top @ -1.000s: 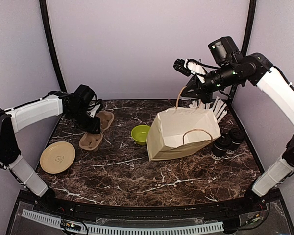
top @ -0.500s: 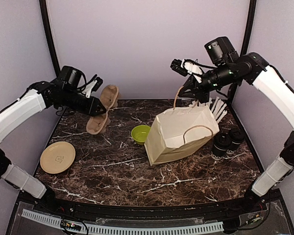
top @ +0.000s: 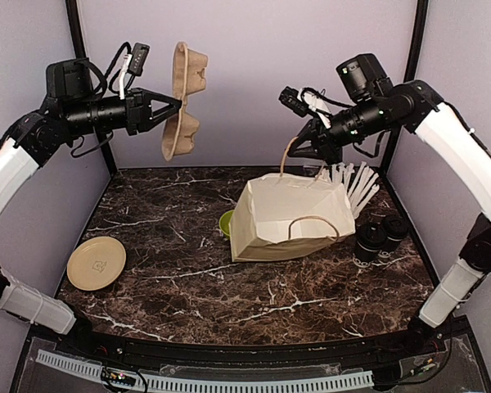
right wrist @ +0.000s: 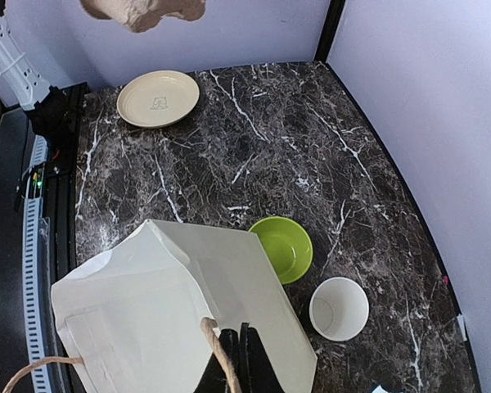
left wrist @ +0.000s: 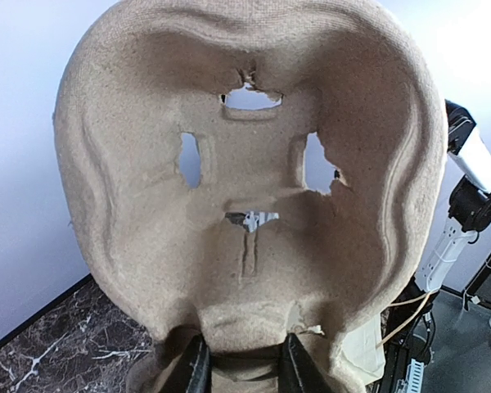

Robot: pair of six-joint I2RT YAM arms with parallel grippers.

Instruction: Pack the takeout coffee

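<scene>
While the left claw [top: 162, 105] is pinching the narrow middle of a moulded pulp carrier [top: 180, 98] and holding it high over the counter [top: 188, 278], the two lidded coffee cups [top: 380, 232] are standing upright, side by side, at the counter's right edge. They are just beside the paper bag [top: 290, 217] and neither claw is touching them. The right claw [top: 299, 149] is pressed together on the bag's rope handle [top: 286, 161], holding it up from above.

The cups are probably going to handle as thin-walled and easy to crush, heavier and prone to spilling if they are full, with smooth sides and lids that could pop off under a squeeze. A gentle hold round the body just under the lid, where the rim stiffens the paper, is looking like the safest way, with the cup staying upright.

Only the overhead camera is showing the cups. Neither wrist camera is catching them. The left wrist camera is showing the fingers [left wrist: 195, 368] clamping the carrier, and ragged tears at its cut-outs. The right wrist camera is revealing the lime-green bowl [right wrist: 285, 248] and a white cup [right wrist: 339, 308] beside the bag. From overhead the bag is hiding most of that bowl.
</scene>
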